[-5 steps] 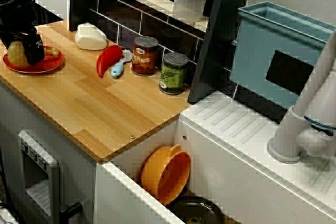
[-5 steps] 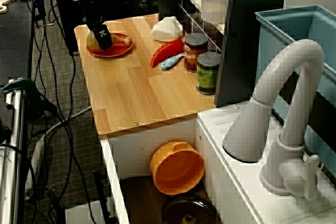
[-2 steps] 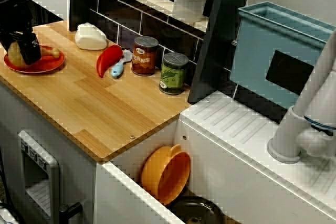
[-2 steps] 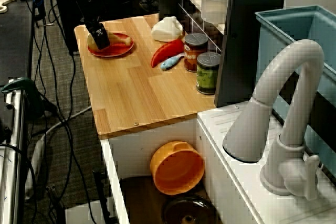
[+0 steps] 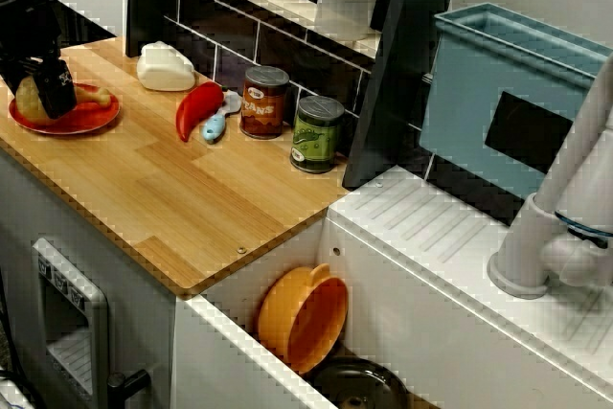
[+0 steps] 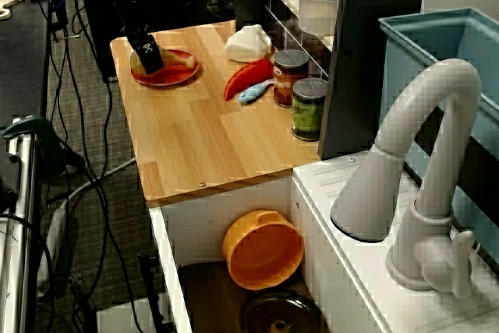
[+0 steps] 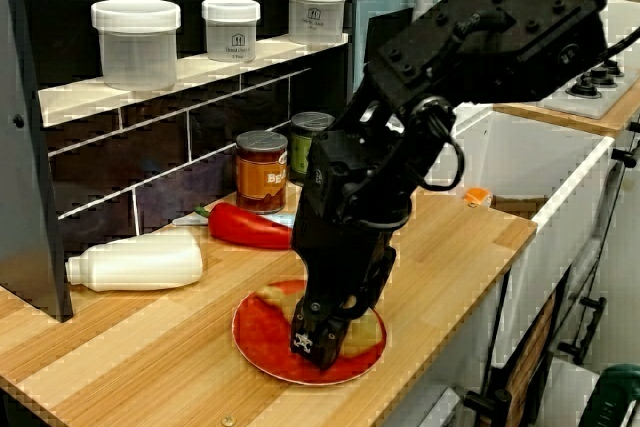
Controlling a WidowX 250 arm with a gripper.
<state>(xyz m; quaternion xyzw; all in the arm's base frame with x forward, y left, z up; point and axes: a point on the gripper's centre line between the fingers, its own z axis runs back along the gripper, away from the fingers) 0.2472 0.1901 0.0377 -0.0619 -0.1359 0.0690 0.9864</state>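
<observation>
My black gripper [image 5: 45,95] reaches down onto a red plate [image 5: 88,119] at the left end of the wooden counter [image 5: 192,198]. Its fingers press against a yellowish piece of food [image 5: 26,100]; the food's thin end sticks out beside them. In the view from behind the tap, the gripper [image 6: 148,56] covers the plate's [image 6: 175,76] left part. From the counter's end, the gripper [image 7: 322,335] stands low over the plate [image 7: 258,335], with food [image 7: 366,331] behind the fingers. The jaws stand wide open.
A red pepper [image 5: 198,107], a small blue item [image 5: 213,126], a white bottle [image 5: 165,66], an orange-labelled can [image 5: 263,101] and a green can [image 5: 316,133] line the back wall. An orange bowl [image 5: 302,318] sits in the basin below; a blue bin [image 5: 517,93] and white tap [image 6: 421,161] stand right.
The gripper has shifted slightly toward the counter's left end, and the red plate has slid a little the other way. Everything else is still.
</observation>
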